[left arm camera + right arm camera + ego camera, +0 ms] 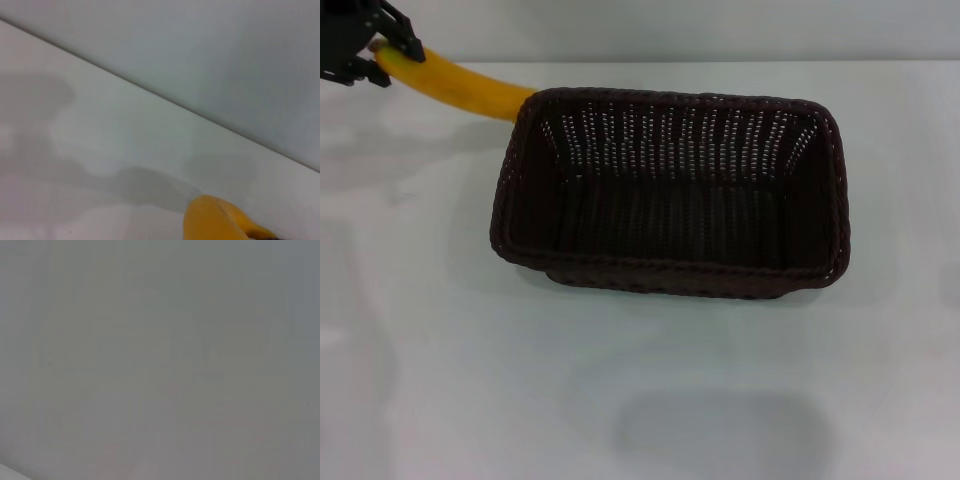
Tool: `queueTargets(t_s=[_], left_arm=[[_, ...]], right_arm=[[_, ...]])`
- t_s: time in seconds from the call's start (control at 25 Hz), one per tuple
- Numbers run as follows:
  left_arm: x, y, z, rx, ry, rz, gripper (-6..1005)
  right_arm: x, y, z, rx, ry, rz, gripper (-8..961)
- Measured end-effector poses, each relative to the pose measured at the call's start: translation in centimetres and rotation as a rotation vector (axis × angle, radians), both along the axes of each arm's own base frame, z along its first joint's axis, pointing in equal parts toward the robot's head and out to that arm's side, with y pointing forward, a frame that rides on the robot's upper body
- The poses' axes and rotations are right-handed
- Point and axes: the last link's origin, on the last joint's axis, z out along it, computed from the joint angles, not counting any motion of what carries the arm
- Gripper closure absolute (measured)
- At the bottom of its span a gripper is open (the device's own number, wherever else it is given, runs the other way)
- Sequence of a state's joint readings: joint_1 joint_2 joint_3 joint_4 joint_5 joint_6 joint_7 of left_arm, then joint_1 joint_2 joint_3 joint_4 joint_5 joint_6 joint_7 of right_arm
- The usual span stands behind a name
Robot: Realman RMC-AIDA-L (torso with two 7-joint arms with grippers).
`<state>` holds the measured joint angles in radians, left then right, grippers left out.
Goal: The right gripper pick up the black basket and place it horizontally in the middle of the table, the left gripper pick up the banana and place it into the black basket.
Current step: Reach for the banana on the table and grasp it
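Note:
The black basket (670, 190) lies lengthwise across the middle of the white table (640, 390), open side up and empty. My left gripper (375, 48) is at the far left corner of the head view, shut on one end of the yellow banana (460, 85). The banana is held above the table and slants toward the basket's far left corner, its other end hidden behind the rim. The banana's end also shows in the left wrist view (215, 220). My right gripper is out of view; the right wrist view shows only a blank grey surface.
A pale wall (720, 30) runs along the table's far edge. Faint shadows lie on the table to the left of and in front of the basket.

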<state>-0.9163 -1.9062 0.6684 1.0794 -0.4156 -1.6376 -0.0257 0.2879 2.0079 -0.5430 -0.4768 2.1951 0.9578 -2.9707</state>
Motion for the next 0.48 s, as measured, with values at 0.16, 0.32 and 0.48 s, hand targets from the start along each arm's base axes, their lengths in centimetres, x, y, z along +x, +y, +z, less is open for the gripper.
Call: queueTargets(t_s=[0.16, 0.32, 0.48], left_arm=[[-0.1, 0.0, 1.2, 0.033, 0.013, 0.005, 563], [-0.1, 0.3, 2.1, 0.061, 0.020, -0.007, 564], [0.1, 0.5, 2.7, 0.073, 0.048, -0.015, 564]], right_arm=[[0.0, -0.1, -0.1, -0.002, 0.003, -0.001, 606], [0.0, -0.1, -0.2, -0.002, 0.005, 0.003, 606], [-0.3, 0.0, -0.1, -0.001, 0.004, 0.021, 605]])
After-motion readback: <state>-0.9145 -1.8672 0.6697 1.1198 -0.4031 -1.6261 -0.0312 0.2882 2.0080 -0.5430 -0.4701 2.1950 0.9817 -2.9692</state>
